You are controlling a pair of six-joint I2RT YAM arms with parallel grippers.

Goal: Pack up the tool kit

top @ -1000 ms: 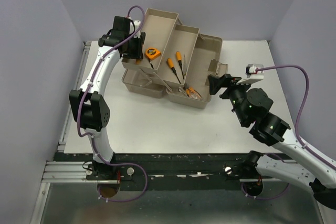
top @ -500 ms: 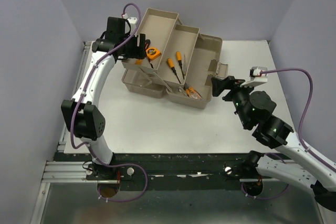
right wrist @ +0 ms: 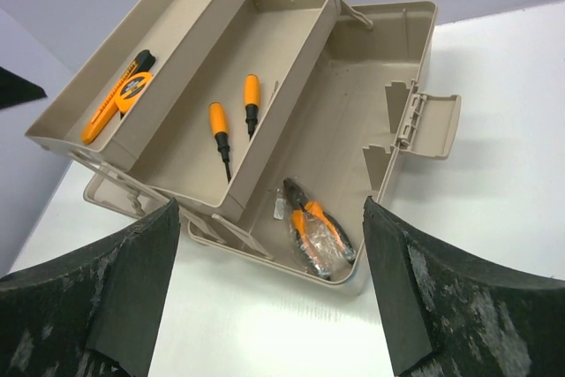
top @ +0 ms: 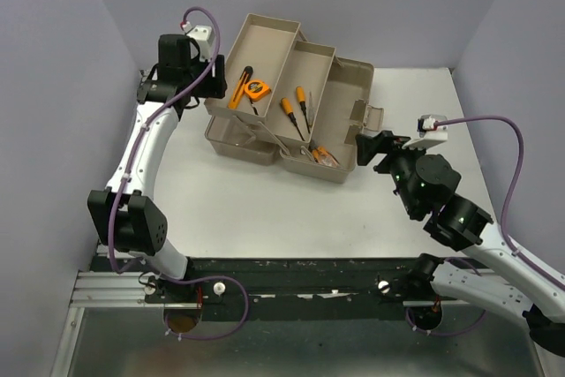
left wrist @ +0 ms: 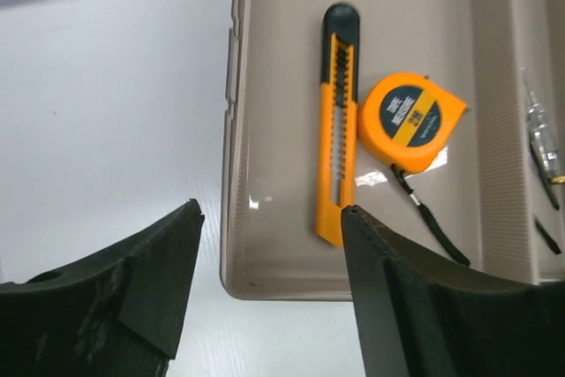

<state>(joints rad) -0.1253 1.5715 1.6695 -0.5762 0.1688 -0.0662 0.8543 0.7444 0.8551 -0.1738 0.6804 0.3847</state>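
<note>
Toolbox [top: 351, 77], beige, open, trays folded out, far middle of table [top: 265, 209]. Top tray: box cutter [left wrist: 335, 130] and tape measure [left wrist: 409, 118], side by side. Middle tray: two screwdrivers [right wrist: 218, 125]. Bottom compartment: pliers [right wrist: 309, 222]. Left gripper [left wrist: 269, 214]: jaws apart, empty, at top tray's left end. Right gripper [right wrist: 269, 209]: jaws apart, empty, facing the toolbox

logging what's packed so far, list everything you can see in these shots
toolbox: 1, beige, open on the table, trays folded out
utility knife: 1, orange and black, outermost tray
tape measure: 1, orange, outermost tray, beside the knife
screwdrivers: 2, orange handles, middle tray
pliers: 1 pair, orange and black, bottom compartment
table: 1, white, under the toolbox
left gripper: 1, black, open, over the outermost tray's end
right gripper: 1, black, open, facing the toolbox
</note>
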